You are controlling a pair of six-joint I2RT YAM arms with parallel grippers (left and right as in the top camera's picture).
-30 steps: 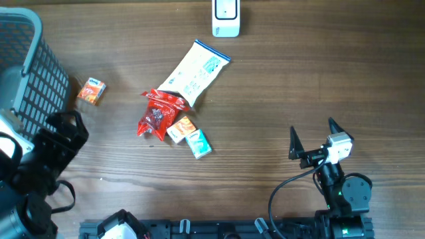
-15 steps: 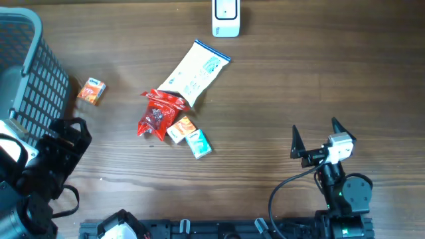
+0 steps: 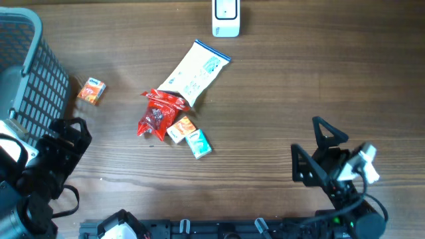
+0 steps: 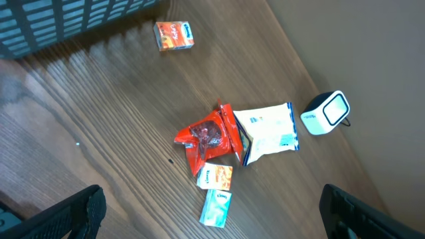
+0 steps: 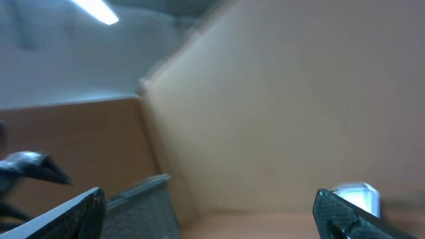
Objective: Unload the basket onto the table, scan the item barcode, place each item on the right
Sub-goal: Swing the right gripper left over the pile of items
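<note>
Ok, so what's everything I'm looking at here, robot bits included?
boxy white barcode scanner: one, white, table's far edge
flat white-and-blue pouch: one, mid-table
crinkly red packet: one, touching the pouch's lower end
small orange-and-white box: one, against the red packet
small teal box: one, beside that box
small orange box with a blue end: one, alone near the basket
grey plastic lattice basket: one, far left
brown wooden table: one, under everything
left gripper: one, black, open
right gripper: one, black, open

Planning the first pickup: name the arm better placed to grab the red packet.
Left, probably. The left tool is open and nearer the red packet, which its wrist view frames; the right tool, also open, has its camera pointing elsewhere.
</note>
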